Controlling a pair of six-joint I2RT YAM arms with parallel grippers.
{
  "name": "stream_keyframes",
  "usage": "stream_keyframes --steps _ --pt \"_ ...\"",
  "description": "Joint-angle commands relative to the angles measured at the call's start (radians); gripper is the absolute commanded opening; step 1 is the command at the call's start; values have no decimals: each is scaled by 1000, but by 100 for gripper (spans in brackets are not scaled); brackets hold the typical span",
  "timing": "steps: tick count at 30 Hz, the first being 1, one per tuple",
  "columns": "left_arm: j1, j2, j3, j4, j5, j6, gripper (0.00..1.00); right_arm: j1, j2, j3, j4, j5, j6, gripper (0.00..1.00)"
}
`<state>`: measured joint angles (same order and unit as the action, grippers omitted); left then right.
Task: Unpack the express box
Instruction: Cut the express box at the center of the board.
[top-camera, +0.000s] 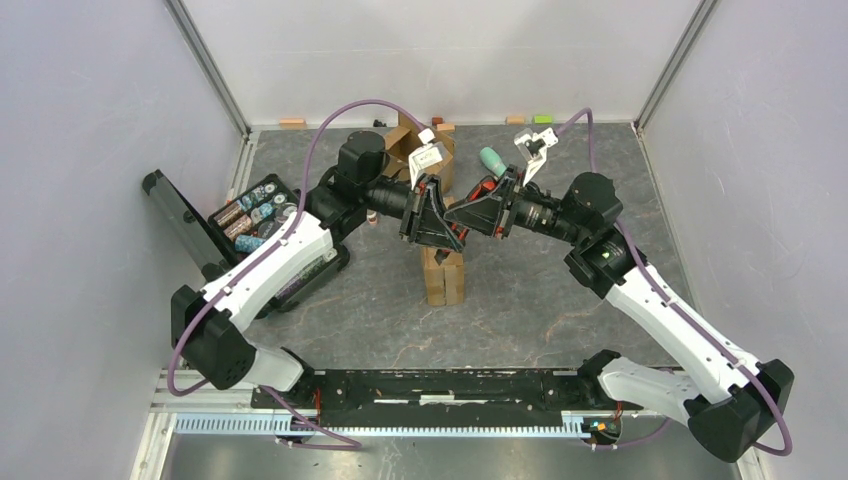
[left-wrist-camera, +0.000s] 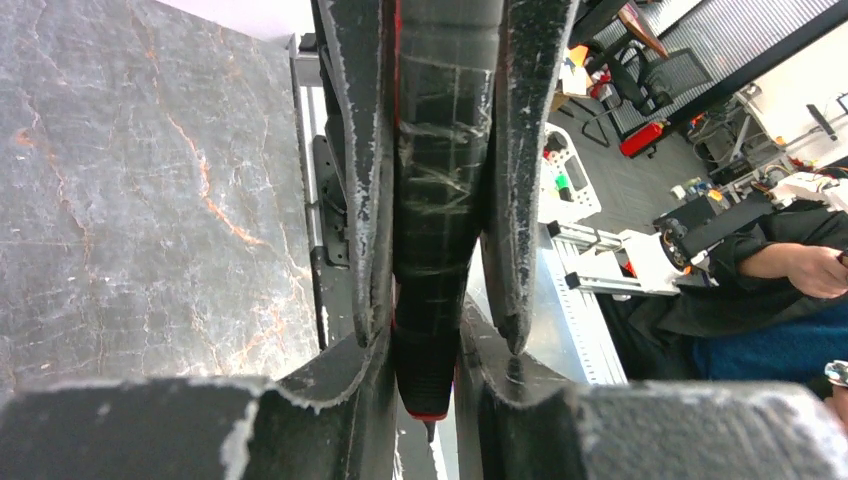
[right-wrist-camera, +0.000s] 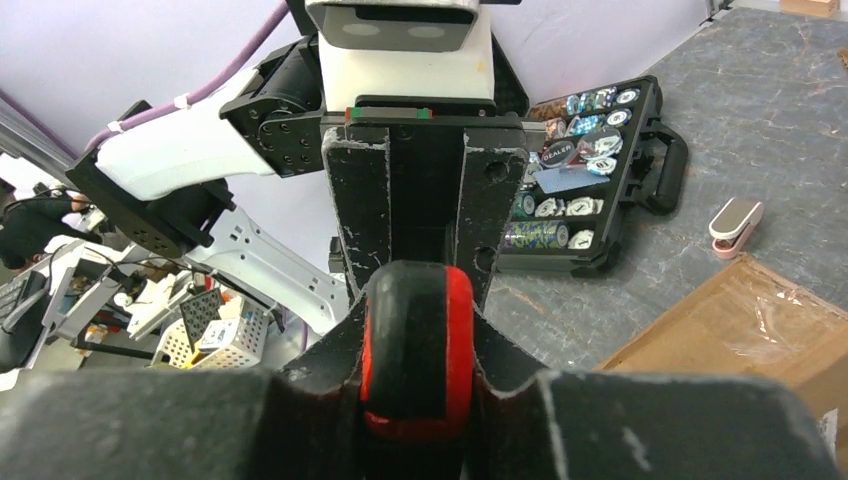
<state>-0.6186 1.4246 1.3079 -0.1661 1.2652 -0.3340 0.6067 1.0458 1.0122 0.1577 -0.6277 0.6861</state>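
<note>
Early days, judging by this: slitting and emptying seemingly all left to do. Mid-table, under the meeting arms, brown cardboard express box (top-camera: 445, 280), clear tape glinting along its top. Pinched from both ends, left gripper (top-camera: 432, 212) and right gripper (top-camera: 480, 212) squeezed nearly closed on one black-and-red tool (right-wrist-camera: 415, 350), likely a box cutter.

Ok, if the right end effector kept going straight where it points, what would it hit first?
The left end effector, facing it head-on. Both seem to clamp the same black-and-red tool, so hardly any gap lies between them.
</note>
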Motion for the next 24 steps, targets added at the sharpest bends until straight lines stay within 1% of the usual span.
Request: stream_keyframes --steps 1,3,4,5,6,7,8,9,10,11,12,13,15,18,20,22,24 --pt "-9 -31 -7 34 1 6 2 5 -16 -3 93 -8 22 12" --pt "-9 -34 -15 38 0 6 2 5 -21 -2 94 -3 23 2" --pt "-9 -35 -18 40 -9 2 3 5 -26 -1 84 3 15 0" --pt "-9 -36 -19 39 -27 -6 13 5 -33 6 67 23 -1 0" --pt "-6 -36 -19 34 -53 -16 32 5 -43 12 32 53 -28 0" --pt "-1 -37 -21 21 -84 -22 46 5 -52 25 -15 100 -62 0" --pt "8 -44 -25 7 -145 -24 55 5 -58 55 -103 171 -118 0" --pt "18 -59 -34 -14 -246 -26 65 5 -62 84 -195 242 -165 0" --pt "31 -75 -51 -19 -342 -31 70 5 -68 105 -266 316 -207 0" --pt "40 -97 -65 -38 -498 -36 76 5 -82 112 -318 374 -241 0" --pt "47 -106 -65 -81 -646 -36 78 4 -91 116 -357 448 -264 0" --pt "51 -99 -46 -134 -833 -34 79 5 -95 120 -397 504 -282 0" --pt "50 -48 12 -248 -1087 -37 81 5 -97 115 -450 584 -308 0" --pt "37 84 173 -413 -1339 -33 84 7 -107 80 -472 655 -323 0" --pt "31 161 228 -449 -1377 -23 86 6 -119 48 -469 688 -334 0" --pt "31 201 253 -453 -1382 -22 86 6 -133 18 -453 706 -345 0" --pt "28 237 290 -493 -1406 -14 87 6 -134 9 -455 701 -355 0"
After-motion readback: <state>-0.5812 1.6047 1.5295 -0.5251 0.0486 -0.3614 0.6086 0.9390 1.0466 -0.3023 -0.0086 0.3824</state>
